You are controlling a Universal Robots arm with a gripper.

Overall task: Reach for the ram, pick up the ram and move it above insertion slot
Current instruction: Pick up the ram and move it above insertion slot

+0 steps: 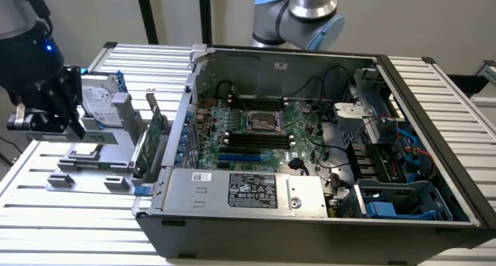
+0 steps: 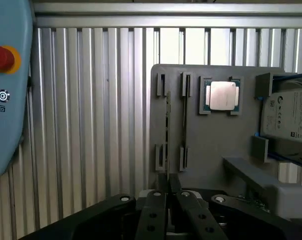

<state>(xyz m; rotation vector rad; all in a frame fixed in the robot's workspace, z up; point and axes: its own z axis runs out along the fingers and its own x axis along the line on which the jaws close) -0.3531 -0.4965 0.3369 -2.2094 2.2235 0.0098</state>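
Note:
The ram (image 2: 166,127) is held in my gripper above the grey fixture plate (image 2: 210,145), seen edge-on as a thin green strip. My gripper (image 2: 167,186) hangs over the near edge of that plate, with the ram sticking out from between its fingers. Its two fingers lie close together, shut on the ram. In the exterior view my gripper (image 1: 66,123) is at the far left over the fixture plate (image 1: 85,173). The black memory slots (image 1: 259,139) sit on the motherboard inside the open computer case (image 1: 310,219).
On the plate are a processor chip (image 2: 222,95) and a hard drive (image 2: 290,115). A taller green expansion card (image 1: 153,139) stands between plate and case. A teach pendant (image 2: 6,85) lies on the ribbed aluminium table (image 2: 91,125). Cables and a power supply (image 1: 248,190) crowd the case.

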